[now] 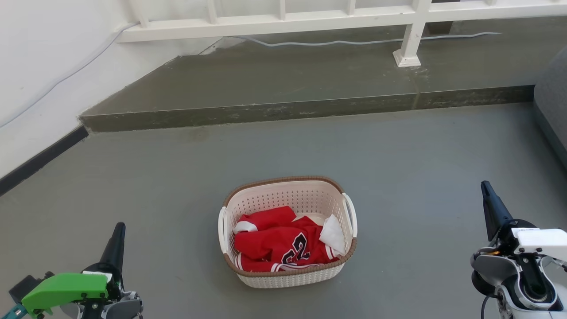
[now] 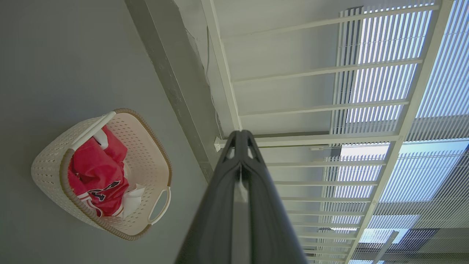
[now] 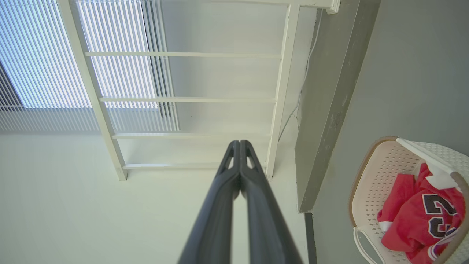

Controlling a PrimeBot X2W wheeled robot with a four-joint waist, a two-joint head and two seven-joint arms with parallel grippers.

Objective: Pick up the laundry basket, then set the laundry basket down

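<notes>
Both empty with jaws pressed together, left gripper [image 1: 118, 230] at eight o'clock and right gripper [image 1: 486, 188] at four leave the laundry basket [image 1: 288, 278] (red jersey [image 1: 274, 241] inside) resting on the floor [image 1: 398, 177].

Cream perforated laundry basket [image 1: 288, 274], brown-rimmed, upright on grey floor [image 1: 398, 155], holding red jersey [image 1: 279, 243].

— How's your left claw [image 1: 118, 230]?
— Low at my left, fingers pressed together, pointing forward, holding nothing.
— And the right claw [image 1: 486, 188]?
— Closed too, at my right; it seems to reach slightly farther forward, though I'm unsure.
</notes>
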